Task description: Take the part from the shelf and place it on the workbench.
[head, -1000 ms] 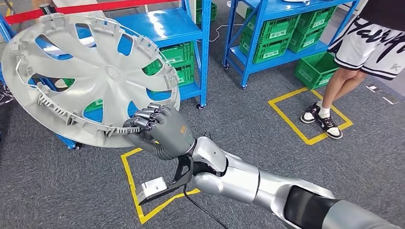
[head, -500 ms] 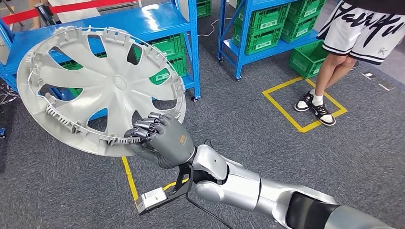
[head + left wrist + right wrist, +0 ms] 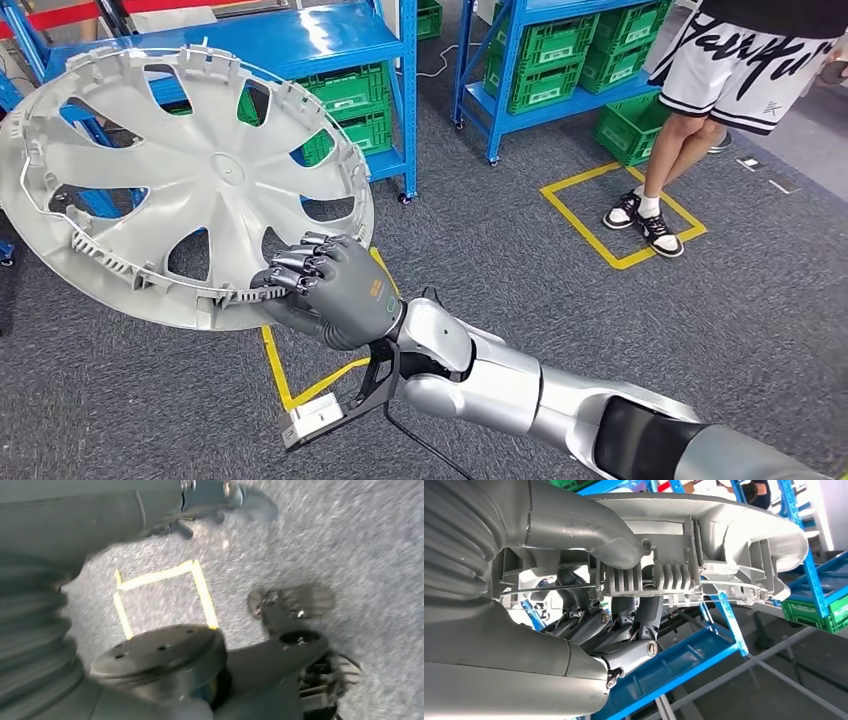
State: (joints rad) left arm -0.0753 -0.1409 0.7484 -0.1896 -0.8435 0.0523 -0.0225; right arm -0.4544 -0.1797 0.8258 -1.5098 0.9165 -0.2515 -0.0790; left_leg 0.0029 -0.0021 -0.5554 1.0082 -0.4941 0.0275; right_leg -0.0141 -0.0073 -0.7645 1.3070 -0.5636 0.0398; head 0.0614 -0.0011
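Note:
The part is a large light-grey wheel cover [image 3: 190, 180] with spoke-shaped openings, held up in the air at the left of the head view. My right hand [image 3: 335, 285] grips its lower rim, dark fingers curled over the ribbed edge. In the right wrist view the thick grey thumb [image 3: 574, 525] lies on one face of the wheel cover [image 3: 724, 525] and the dark fingers [image 3: 624, 630] press the other. The left wrist view looks down at grey carpet, with my left hand's ribbed cover [image 3: 30, 630] at the edge and its fingers partly showing at the top.
Blue shelves [image 3: 300, 40] with green crates [image 3: 560, 75] stand behind the cover. A person [image 3: 740, 70] in white shorts stands at the right by a yellow taped square [image 3: 620, 215]. Another yellow tape outline [image 3: 290, 370] marks the carpet under my right forearm.
The whole view has shifted, so the camera moved; shelves and person slid left in the picture. The wheel cover stays gripped in my right hand, carried a little lower and leftward.

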